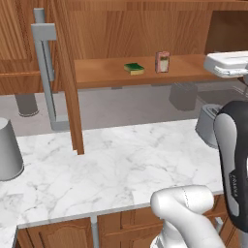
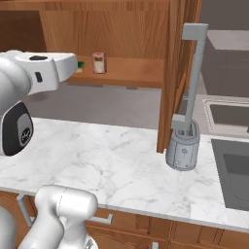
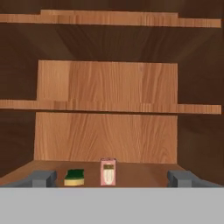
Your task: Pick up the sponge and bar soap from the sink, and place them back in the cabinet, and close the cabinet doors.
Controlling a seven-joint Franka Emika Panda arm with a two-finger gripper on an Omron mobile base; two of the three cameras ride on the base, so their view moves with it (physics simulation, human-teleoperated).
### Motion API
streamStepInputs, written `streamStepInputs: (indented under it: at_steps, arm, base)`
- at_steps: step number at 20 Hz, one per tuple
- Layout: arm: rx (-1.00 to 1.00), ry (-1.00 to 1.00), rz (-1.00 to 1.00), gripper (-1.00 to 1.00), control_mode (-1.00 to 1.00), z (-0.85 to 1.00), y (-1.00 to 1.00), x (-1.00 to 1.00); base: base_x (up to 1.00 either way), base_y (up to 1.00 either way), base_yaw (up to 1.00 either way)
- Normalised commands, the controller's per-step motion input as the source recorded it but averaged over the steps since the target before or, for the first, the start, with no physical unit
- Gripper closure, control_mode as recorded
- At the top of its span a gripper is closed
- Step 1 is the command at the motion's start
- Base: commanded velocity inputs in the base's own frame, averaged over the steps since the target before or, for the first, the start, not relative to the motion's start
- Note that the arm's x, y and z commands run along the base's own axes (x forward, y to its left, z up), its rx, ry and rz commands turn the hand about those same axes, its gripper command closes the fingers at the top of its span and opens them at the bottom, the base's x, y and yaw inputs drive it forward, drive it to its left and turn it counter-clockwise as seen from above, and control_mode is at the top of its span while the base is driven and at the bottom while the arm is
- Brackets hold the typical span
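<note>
The sponge [image 1: 134, 68] lies flat on the cabinet [image 1: 126, 29] shelf, green side up with the yellow layer showing at its edge. Just beside it, to its right in the left base view, the soap [image 1: 162, 62] stands upright on one short edge, cream face forward with pinkish-red borders. The two are near each other but apart. In the right base view the soap [image 2: 98, 62] stands on the same shelf, and the sponge [image 2: 79, 66] is a sliver of green and yellow mostly hidden behind the arm's white hand.

In the hand view the sponge [image 3: 75, 177] and soap [image 3: 108, 172] sit low in the picture on the shelf, both between the two finger tips, the sponge nearer the left tip, the soap near the middle. The gripper [image 3: 111, 178] stands wide open and holds nothing; its tips [image 3: 43, 178] touch neither thing, and both things lie beyond them, further into the cabinet. Above them are two more wooden shelves and the back panel.

The cabinet doors [image 1: 70, 82] stand open: one door shows edge-on with its long grey bar handle [image 1: 46, 72] in the left base view, the other [image 2: 172, 73] edge-on in the right base view. Below the cabinet runs a white marble counter [image 1: 111, 169]. At the right of the right base view the dark sink [image 2: 233, 168] is set into it, with a grey toaster [image 2: 183, 148] on the counter near it.
</note>
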Motion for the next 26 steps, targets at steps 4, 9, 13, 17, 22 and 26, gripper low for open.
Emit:
streamStepInputs:
  at_steps: [4,9,13,17,22,26]
  arm:
    - [-0.01,0.0,0.0,-1.0,-1.0,0.0,0.02,-0.38]
    - [0.0,0.0,0.0,-1.0,-1.0,0.0,0.0,-0.39]
    - [0.0,0.0,0.0,-1.0,-1.0,0.0,0.0,-0.38]
    - [0.0,0.0,0.0,-1.0,-1.0,-0.02,0.0,-0.37]
    - [0.0,0.0,0.0,-1.0,-1.0,-0.16,0.0,-0.38]
    - [0.0,0.0,0.0,-1.0,-1.0,-0.24,-0.06,-0.36]
  base:
    - [0.0,0.0,0.0]
    - [0.0,0.0,0.0]
    - [0.0,0.0,0.0]
    - [0.0,0.0,0.0]
    - [0.0,0.0,0.0]
    - [0.0,0.0,0.0]
